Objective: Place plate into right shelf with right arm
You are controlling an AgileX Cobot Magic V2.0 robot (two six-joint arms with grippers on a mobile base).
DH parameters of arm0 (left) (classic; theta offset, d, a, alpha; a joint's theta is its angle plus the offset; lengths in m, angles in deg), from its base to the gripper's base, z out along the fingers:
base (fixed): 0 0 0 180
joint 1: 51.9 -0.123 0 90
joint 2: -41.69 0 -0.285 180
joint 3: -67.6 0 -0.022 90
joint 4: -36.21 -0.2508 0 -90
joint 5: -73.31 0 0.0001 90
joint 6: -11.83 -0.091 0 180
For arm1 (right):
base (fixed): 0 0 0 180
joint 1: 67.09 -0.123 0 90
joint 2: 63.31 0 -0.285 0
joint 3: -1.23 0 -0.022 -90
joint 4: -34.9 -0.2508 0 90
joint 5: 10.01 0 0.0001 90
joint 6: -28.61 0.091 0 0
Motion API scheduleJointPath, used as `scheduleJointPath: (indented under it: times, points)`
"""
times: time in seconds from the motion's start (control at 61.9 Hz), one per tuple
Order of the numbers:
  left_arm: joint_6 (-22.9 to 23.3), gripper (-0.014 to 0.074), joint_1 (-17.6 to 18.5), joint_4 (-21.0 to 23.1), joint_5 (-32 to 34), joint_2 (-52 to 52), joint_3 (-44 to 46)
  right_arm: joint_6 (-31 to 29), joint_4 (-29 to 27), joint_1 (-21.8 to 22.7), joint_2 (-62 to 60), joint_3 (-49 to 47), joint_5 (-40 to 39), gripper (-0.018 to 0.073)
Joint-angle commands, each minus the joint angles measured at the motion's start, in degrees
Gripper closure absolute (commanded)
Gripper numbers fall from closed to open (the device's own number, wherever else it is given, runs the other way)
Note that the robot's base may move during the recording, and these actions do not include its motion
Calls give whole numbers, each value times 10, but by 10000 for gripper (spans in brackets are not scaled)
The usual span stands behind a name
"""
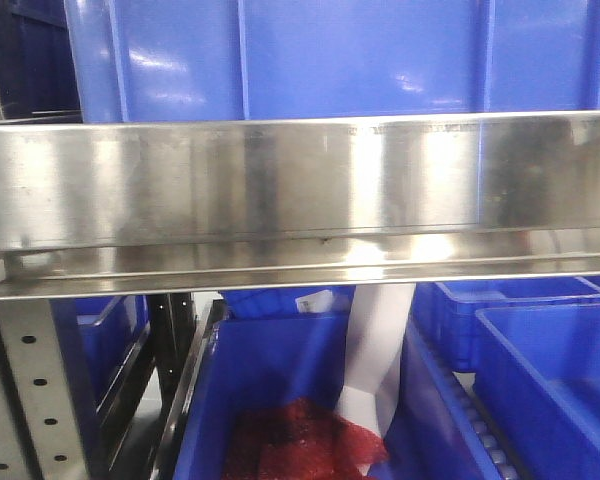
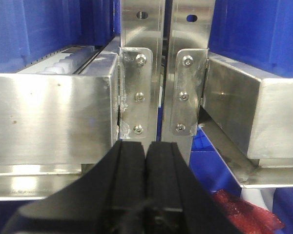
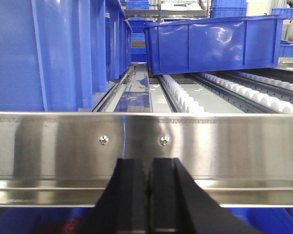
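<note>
The right end effector [image 3: 150, 200] is hanging just in front of the shelf rail [image 3: 146, 141], its two black fingers pressing together with nothing between them. Only the right wrist view is showing the white rollers [image 3: 185, 97] and a tilted blue bin [image 3: 215, 41] beyond that rail. The left wrist view is showing the left end effector [image 2: 146, 180], likewise pinched together and gripping nothing, facing two bolted uprights [image 2: 163, 87]. The front view is showing a bin holding red mesh [image 1: 300, 440] below the rail [image 1: 300, 200]. The plate is appearing in no view.
</note>
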Motion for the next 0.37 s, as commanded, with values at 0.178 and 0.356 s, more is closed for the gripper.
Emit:
scheduleJointPath:
  times: [0.178, 0.356]
  points:
    - [2, 643, 5, 3, 50, -4, -5, 0, 6, 2, -8, -3, -44, 503]
    - [2, 643, 5, 3, 50, -4, -5, 0, 6, 2, -8, -3, -44, 503]
